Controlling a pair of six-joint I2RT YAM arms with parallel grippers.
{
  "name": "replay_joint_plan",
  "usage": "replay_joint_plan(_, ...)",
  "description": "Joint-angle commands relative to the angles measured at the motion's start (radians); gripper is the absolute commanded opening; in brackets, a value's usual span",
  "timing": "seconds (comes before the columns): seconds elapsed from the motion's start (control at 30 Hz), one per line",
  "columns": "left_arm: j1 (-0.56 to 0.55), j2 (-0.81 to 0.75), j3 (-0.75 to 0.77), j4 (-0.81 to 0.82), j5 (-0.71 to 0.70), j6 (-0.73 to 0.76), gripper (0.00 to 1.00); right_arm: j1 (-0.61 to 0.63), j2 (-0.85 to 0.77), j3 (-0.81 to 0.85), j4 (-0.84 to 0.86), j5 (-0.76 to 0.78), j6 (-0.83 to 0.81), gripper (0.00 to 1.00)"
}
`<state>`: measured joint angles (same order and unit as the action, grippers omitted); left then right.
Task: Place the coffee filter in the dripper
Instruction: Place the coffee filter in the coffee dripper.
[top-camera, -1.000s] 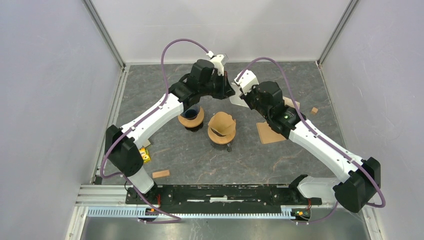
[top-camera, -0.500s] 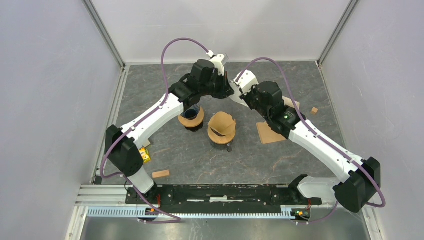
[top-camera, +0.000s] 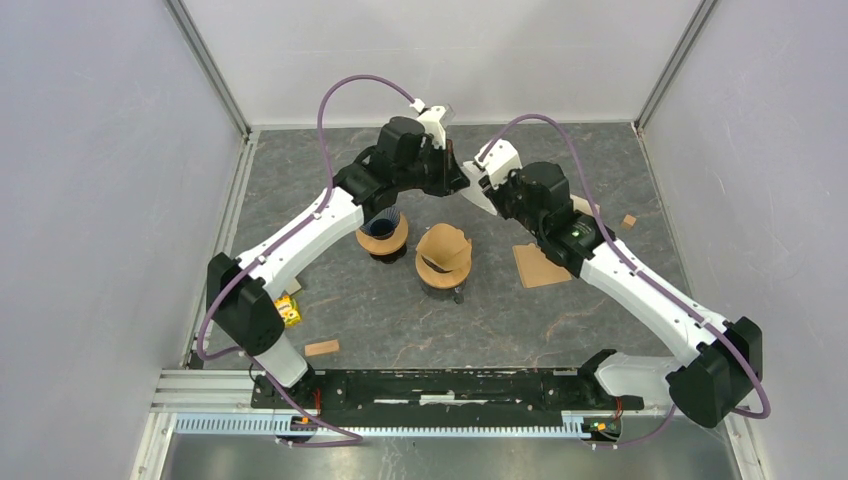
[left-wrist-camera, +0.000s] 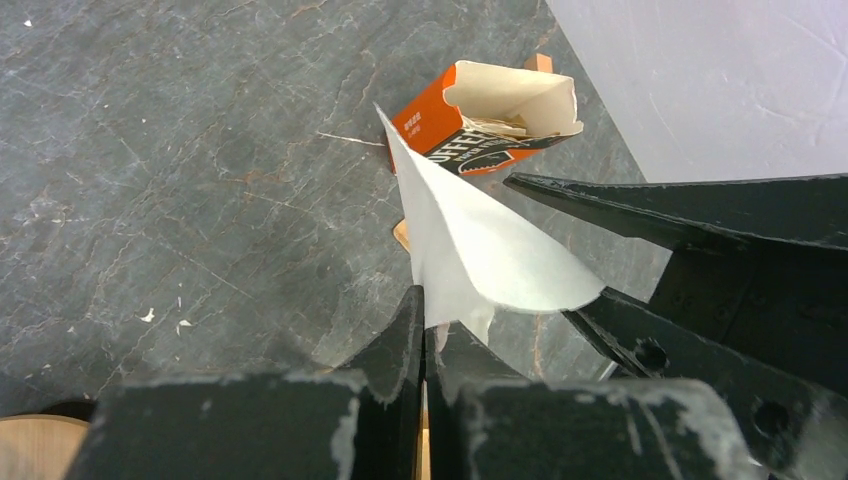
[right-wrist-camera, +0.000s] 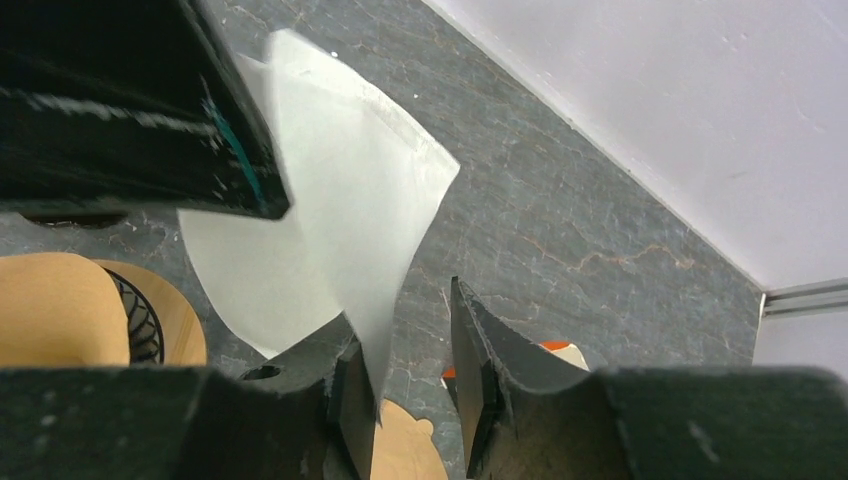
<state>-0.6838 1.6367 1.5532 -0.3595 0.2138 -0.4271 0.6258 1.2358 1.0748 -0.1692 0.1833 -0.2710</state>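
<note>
My left gripper (left-wrist-camera: 425, 318) is shut on the lower edge of a white paper coffee filter (left-wrist-camera: 480, 250) and holds it up above the table at the back centre. My right gripper (right-wrist-camera: 410, 380) is open around the same filter (right-wrist-camera: 340, 220); the paper's edge lies against its left finger (right-wrist-camera: 350, 395). In the top view the two grippers meet, left (top-camera: 452, 183) and right (top-camera: 472, 190). The dripper (top-camera: 383, 236), with a wooden collar and a dark ribbed cone, stands below the left arm and also shows in the right wrist view (right-wrist-camera: 150, 320).
A brown filter-like cone on a dark stand (top-camera: 443, 255) stands next to the dripper. An open orange filter box (left-wrist-camera: 490, 115) lies below the right arm. Cardboard pieces (top-camera: 540, 266), a wooden block (top-camera: 322, 348) and a yellow item (top-camera: 289, 310) lie on the grey table.
Both wrists have shifted only slightly at the back centre. The filter stays in my left gripper.
</note>
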Motion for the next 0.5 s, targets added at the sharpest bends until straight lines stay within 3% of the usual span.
replay_joint_plan(0.0, 0.025, -0.053, -0.012, 0.07, 0.058, -0.082, 0.02, -0.03, -0.039, -0.031, 0.041, -0.054, 0.043, 0.37)
replay_joint_plan(0.47, 0.049, -0.06, -0.065, 0.137, 0.133, -0.178, 0.02, -0.063, -0.033, -0.049, 0.059, -0.156, 0.102, 0.36)
